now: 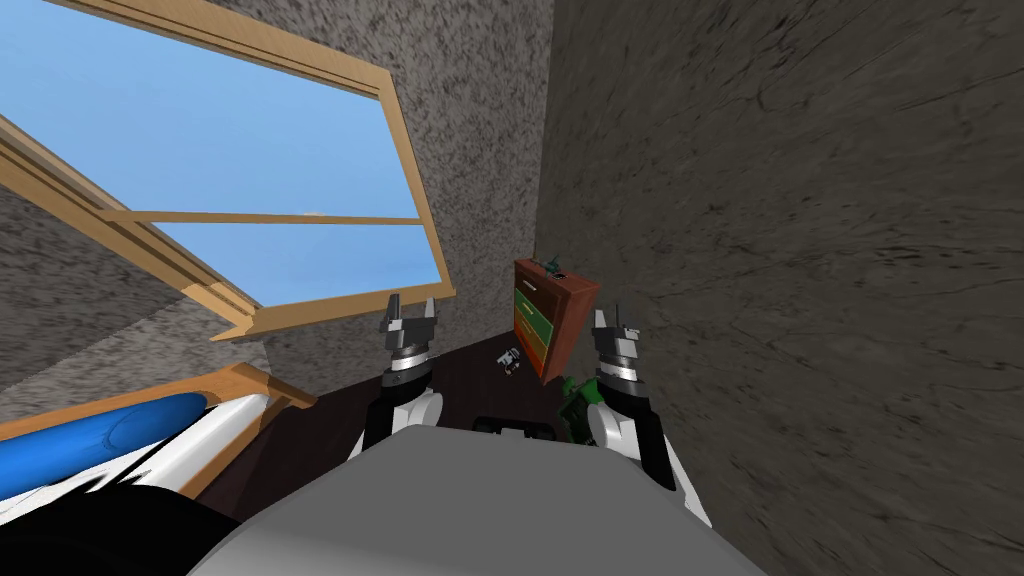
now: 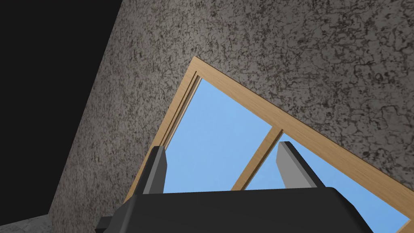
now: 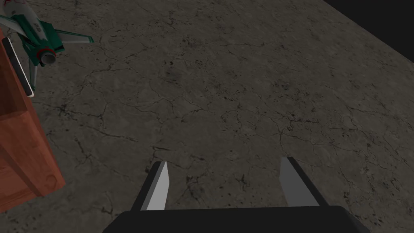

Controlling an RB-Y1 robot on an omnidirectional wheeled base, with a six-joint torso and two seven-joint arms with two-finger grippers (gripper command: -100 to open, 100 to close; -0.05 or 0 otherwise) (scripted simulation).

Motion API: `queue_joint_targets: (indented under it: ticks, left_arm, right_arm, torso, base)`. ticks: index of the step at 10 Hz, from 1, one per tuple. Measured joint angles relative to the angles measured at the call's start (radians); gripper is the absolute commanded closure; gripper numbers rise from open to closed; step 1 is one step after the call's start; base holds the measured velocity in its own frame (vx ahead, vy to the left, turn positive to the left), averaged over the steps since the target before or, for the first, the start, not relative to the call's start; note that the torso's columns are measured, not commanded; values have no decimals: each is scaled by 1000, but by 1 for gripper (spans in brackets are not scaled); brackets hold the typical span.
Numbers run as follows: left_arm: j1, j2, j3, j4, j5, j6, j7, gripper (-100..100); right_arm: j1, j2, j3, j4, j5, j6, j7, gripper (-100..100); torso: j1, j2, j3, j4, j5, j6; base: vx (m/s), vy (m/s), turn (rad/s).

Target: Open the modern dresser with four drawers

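2 grippers, left gripper (image 1: 410,318) and right gripper (image 1: 612,325), stand raised in the head view, with the reddish-brown dresser (image 1: 550,315) in the corner beyond them. Left wrist view: fingers spread wide. Right wrist view: fingers also wide, clear of the dresser, a green toy jet (image 3: 34,34) atop it.

Before dresser (image 1: 553,315), small object (image 1: 509,360) on floor (image 1: 455,385)

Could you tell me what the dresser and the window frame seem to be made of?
Reddish-brown dresser: probably stained wood, matte, with faint grain on its side. Tan window frame: likely light wood, with fine lengthwise streaks and no gloss.
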State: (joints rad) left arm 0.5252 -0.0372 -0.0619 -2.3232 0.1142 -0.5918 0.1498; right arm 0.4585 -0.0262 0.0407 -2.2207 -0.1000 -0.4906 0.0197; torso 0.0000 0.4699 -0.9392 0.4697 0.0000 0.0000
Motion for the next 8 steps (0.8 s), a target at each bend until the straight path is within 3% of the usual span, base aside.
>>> queue_joint_targets:
  ticks: [2,3,5,7,8]
  left_arm:
    - [0,0,0,0,0,0,0,0]
    - [0,0,0,0,0,0,0,0]
    - [0,0,0,0,0,0,0,0]
    - [0,0,0,0,0,0,0,0]
    - [0,0,0,0,0,0,0,0]
  right_arm:
    - [0,0,0,0,0,0,0,0]
    - [0,0,0,0,0,0,0,-100]
    - [11,-47,-9,21,40,31,6,-100]
    - [-6,-75,-22,76,97,77,19,-100]
    - [-6,-82,-26,82,111,93,22,-100]
  torso:
    - [0,148,-295,148,0,0]
    - [0,221,-443,221,0,0]
    - [3,264,-532,264,1,0]
    - [1,268,-537,268,0,0]
    - [-2,269,-536,269,0,0]
  base:
    - [0,0,0]
    - [15,35,62]
    - [25,84,56]
    - [16,81,43]
    - [8,58,47]
